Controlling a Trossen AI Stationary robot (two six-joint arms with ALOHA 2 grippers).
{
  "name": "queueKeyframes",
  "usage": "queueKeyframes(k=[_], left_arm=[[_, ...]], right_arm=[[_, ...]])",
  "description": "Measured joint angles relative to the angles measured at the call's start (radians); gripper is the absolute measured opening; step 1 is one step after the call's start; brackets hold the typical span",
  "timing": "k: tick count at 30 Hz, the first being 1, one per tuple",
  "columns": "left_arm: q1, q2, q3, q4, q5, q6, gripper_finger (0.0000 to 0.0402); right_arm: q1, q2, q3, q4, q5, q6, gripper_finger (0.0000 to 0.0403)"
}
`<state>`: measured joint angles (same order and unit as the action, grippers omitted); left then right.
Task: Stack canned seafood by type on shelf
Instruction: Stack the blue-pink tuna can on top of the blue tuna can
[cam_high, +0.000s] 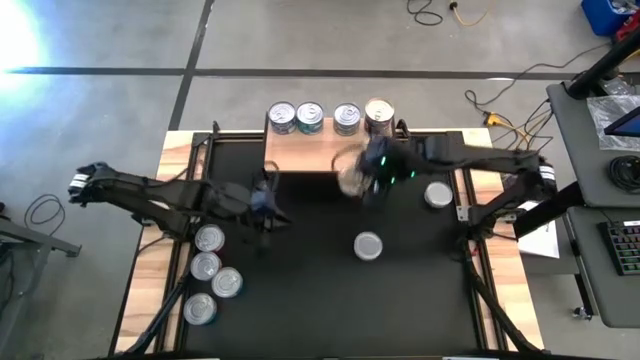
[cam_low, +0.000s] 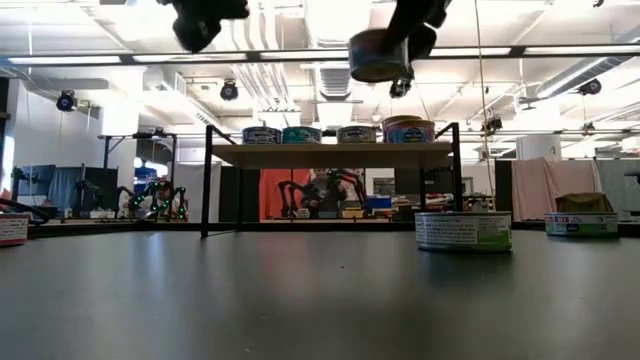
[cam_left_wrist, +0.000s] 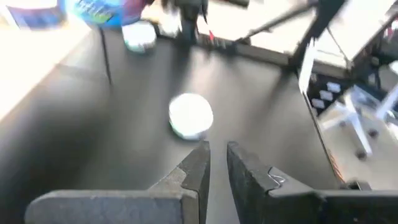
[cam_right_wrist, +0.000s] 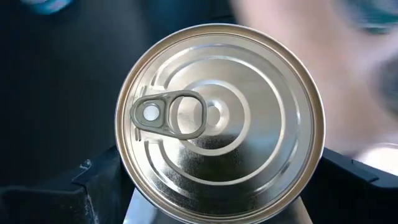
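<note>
My right gripper (cam_high: 356, 176) is shut on a round silver-topped can (cam_right_wrist: 217, 118) with a pull tab. It holds the can high above the black mat, just in front of the shelf (cam_low: 330, 155). Several cans (cam_high: 310, 117) stand in a row on the shelf's light wood top. My left gripper (cam_left_wrist: 217, 165) hangs raised over the mat's left half. Its fingers are a little apart with nothing between them, and they point toward a lone can (cam_left_wrist: 191, 115) on the mat. My right gripper pinches the can by two opposite sides, one finger at each side of the rim (cam_right_wrist: 122, 165). The fingers come from above, slanting down. The can (cam_low: 380, 55) is lifted clear of the mat, lid up and a little tilted, above the level of the shelf top.
Two cans stand on the mat, one at its middle (cam_high: 368, 245) and one at the right (cam_high: 438, 195). Several more cans (cam_high: 209, 262) stand in a row by the mat's left wooden edge. The shelf's thin black legs (cam_low: 207, 180) stand at the mat's far side.
</note>
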<state>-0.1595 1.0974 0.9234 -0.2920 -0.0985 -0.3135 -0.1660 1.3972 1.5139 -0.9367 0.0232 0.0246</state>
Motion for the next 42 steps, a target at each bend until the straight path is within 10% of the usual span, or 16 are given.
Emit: queueKeyframes(k=[9,17,27,42], left_arm=[[0.189,0.074,0.034,0.274,0.001,0.112,0.004],[0.378,0.336,0.337,0.314,0.0,0.238,0.004],[0.437,0.705,0.704,0.264,-0.008,0.331,0.0038],[0.447,0.887,0.88,0.143,0.07,0.4,0.0038]], right_arm=[[-0.277,-0.026,0.0,0.0,-0.056,-0.162,0.0359],[-0.427,-0.017,0.0,-0.036,-0.165,-0.319,0.0362],[-0.475,-0.017,-0.016,-0.092,-0.167,-0.441,0.0363],[-0.473,0.01,-0.069,-0.086,-0.146,-0.357,0.0367]])
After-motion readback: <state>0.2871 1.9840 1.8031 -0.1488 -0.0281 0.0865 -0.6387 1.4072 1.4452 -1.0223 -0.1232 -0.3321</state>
